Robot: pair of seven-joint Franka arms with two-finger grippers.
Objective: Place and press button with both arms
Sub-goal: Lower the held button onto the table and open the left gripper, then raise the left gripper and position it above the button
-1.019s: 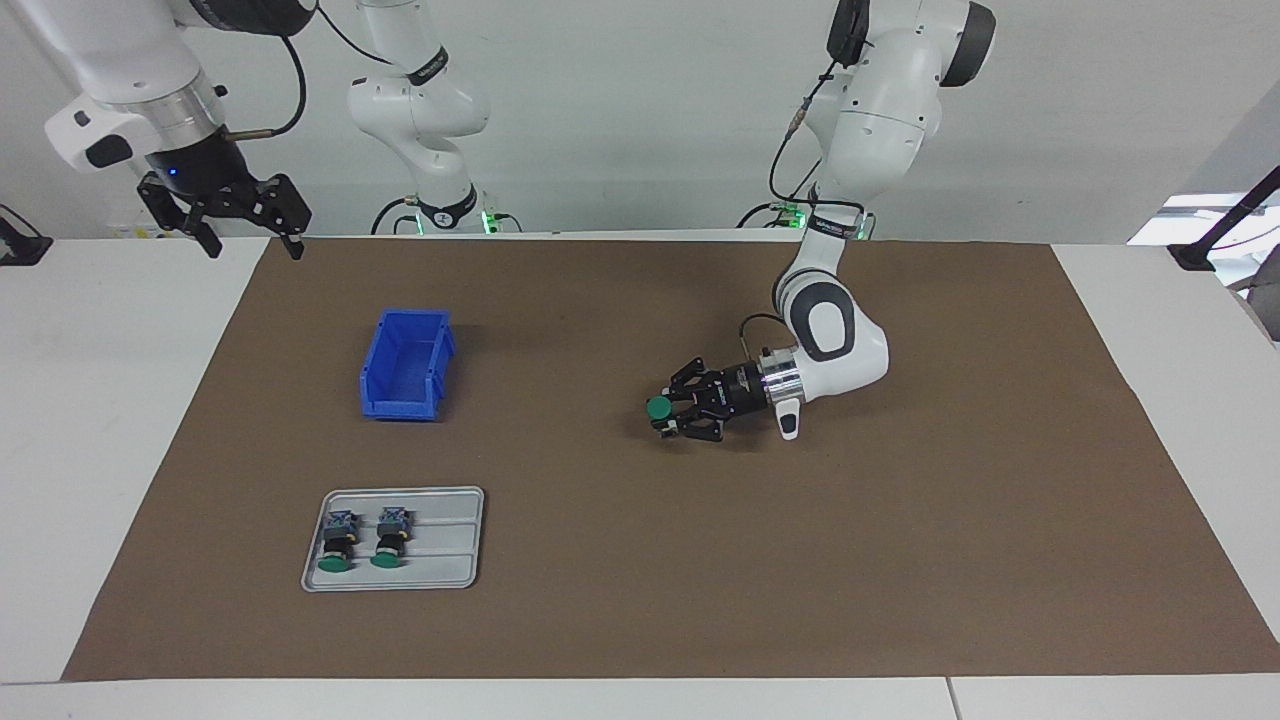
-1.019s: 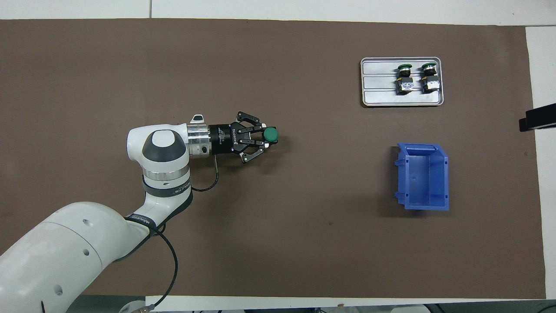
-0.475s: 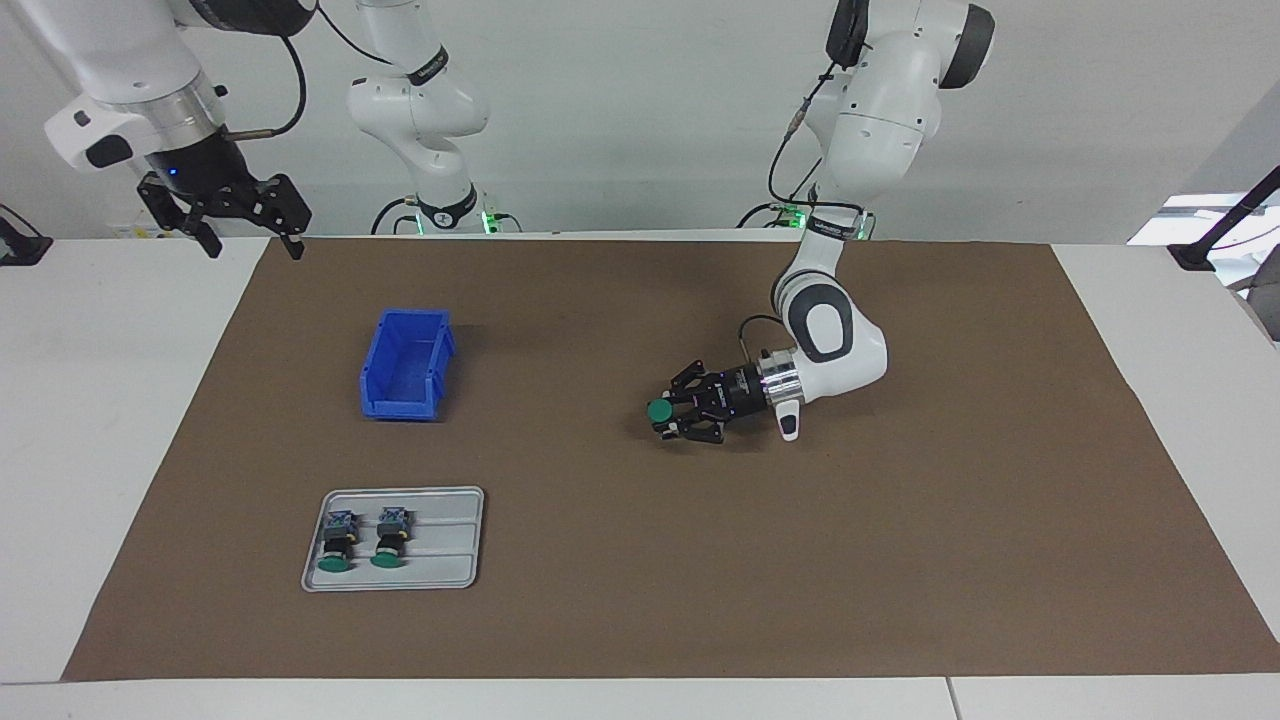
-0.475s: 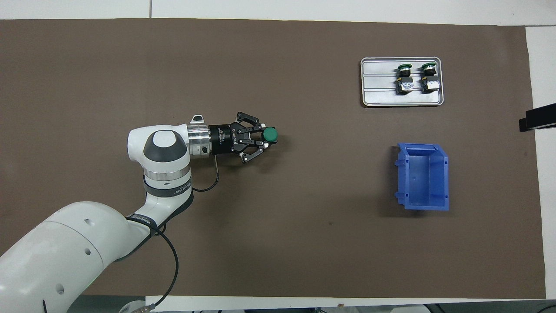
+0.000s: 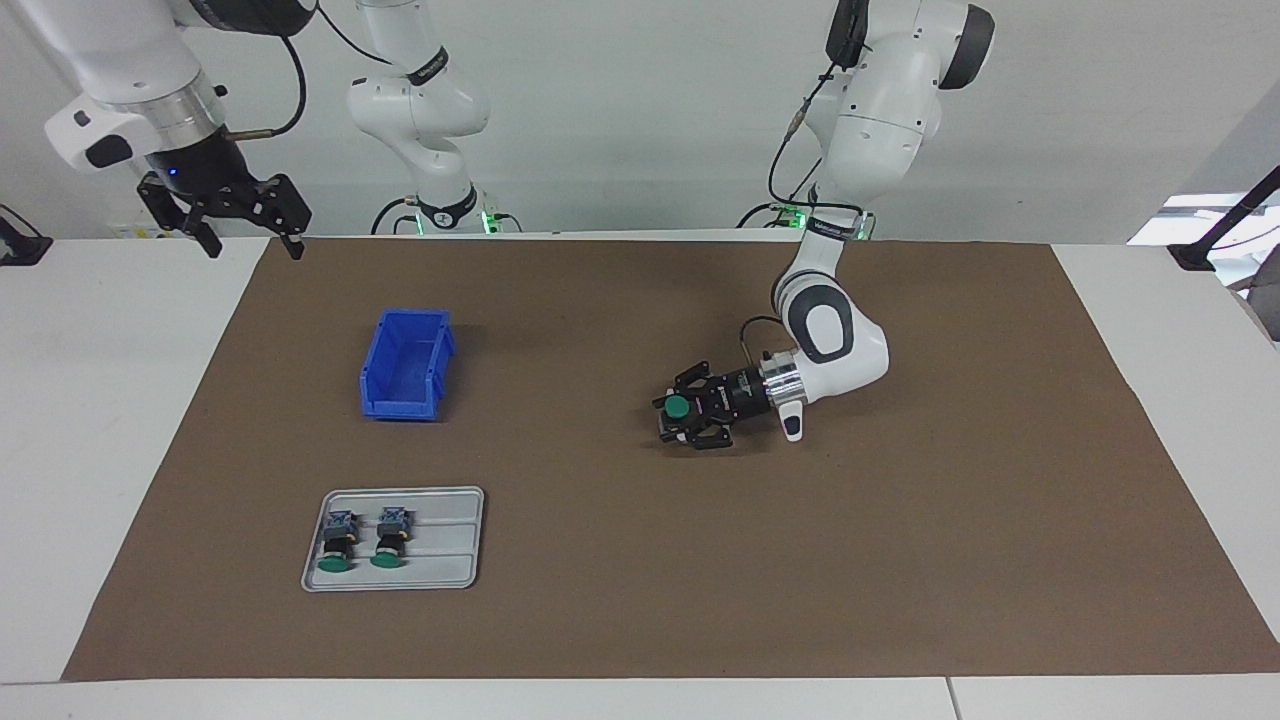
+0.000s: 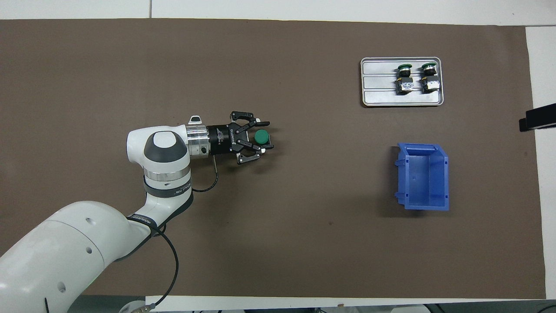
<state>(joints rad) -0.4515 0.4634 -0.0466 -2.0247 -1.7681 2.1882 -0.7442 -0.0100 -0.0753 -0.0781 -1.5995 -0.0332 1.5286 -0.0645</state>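
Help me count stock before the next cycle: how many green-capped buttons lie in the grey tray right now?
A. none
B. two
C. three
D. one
B: two buttons lie side by side in the grey tray, while a third button sits between the fingers of the left tool at mid-mat.
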